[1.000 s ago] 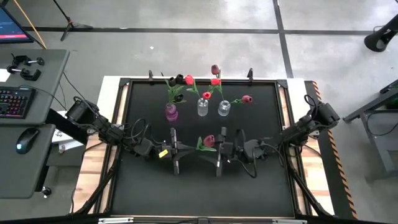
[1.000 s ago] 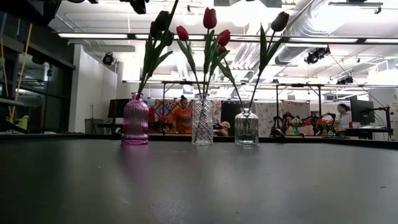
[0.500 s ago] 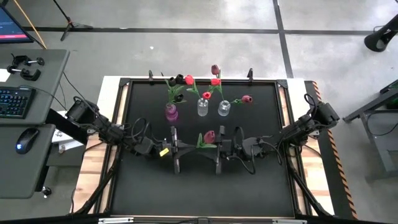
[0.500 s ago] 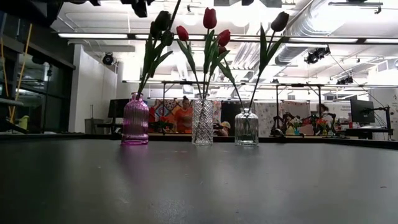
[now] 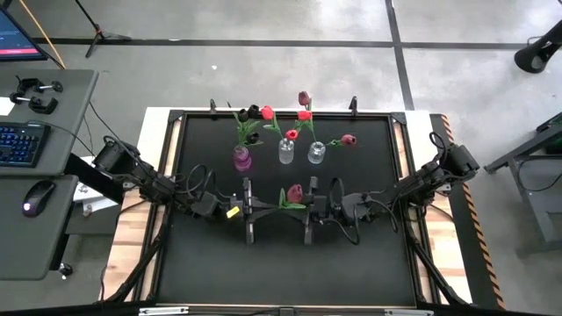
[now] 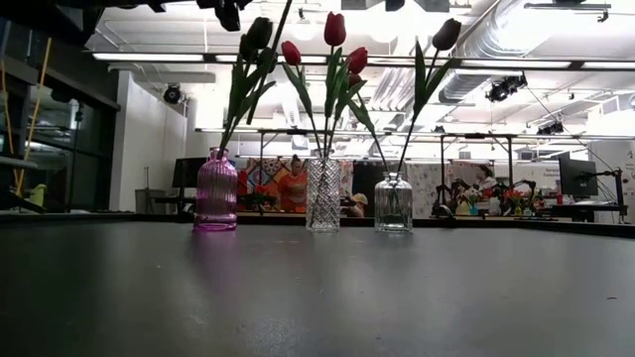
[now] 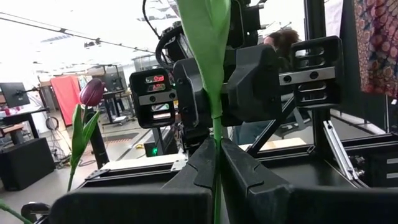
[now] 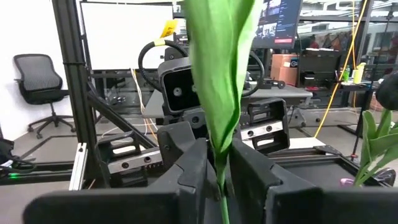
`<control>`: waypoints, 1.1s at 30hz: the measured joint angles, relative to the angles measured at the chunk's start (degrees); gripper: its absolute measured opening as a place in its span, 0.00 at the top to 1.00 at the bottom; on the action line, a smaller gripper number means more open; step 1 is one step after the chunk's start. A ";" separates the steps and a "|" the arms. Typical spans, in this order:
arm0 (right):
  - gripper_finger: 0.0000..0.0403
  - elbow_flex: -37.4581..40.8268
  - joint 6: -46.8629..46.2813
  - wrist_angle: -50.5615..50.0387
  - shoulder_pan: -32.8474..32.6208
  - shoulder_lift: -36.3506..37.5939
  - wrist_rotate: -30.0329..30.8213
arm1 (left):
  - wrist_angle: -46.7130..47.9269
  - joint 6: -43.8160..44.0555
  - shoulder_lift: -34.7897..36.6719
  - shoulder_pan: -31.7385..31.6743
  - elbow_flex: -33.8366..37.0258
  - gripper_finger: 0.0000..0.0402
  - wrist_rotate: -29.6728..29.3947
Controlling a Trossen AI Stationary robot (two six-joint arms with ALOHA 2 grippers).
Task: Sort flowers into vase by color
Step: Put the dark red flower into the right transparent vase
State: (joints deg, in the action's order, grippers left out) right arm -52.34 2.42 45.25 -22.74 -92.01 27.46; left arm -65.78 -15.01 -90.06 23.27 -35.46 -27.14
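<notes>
Jaws of both the left gripper (image 5: 255, 209) and right gripper (image 5: 305, 210) pinch one pink tulip's (image 5: 295, 192) stem above the table (image 5: 351, 263).

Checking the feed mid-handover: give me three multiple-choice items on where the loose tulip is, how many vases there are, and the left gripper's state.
1. The tulip outside the vases is:
A) in the purple vase
B) lying at the table's edge
C) held over mid-table

2. Vases on the table:
A) two
B) three
C) five

3. The left gripper is:
A) wide open
B) shut on the tulip's stem
C) out of view

1 C: it hangs between the left gripper and the right gripper.
2 B: the low view shows three in a row.
3 B: its fingers pinch the stem.
</notes>
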 joint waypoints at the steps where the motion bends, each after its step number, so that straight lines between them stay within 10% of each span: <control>1: 0.87 0.00 0.04 0.00 0.00 0.00 0.20 | 0.00 0.05 0.00 0.00 0.00 1.00 0.00; 15: 0.99 0.02 3.01 -1.96 -1.16 0.22 6.29 | 0.84 -1.87 0.04 1.50 0.00 0.82 -7.61; 25: 1.00 0.02 7.32 -13.85 -9.75 6.57 33.12 | 14.27 -8.54 10.06 7.01 0.00 0.54 -28.51; 33: 1.00 0.02 5.53 -20.95 -8.12 6.93 50.56 | 35.42 0.03 20.18 7.67 0.00 0.48 -18.75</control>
State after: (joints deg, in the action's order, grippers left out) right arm -52.31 7.94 24.30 -30.87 -85.08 78.02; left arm -30.36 -14.99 -69.88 30.94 -35.46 -45.89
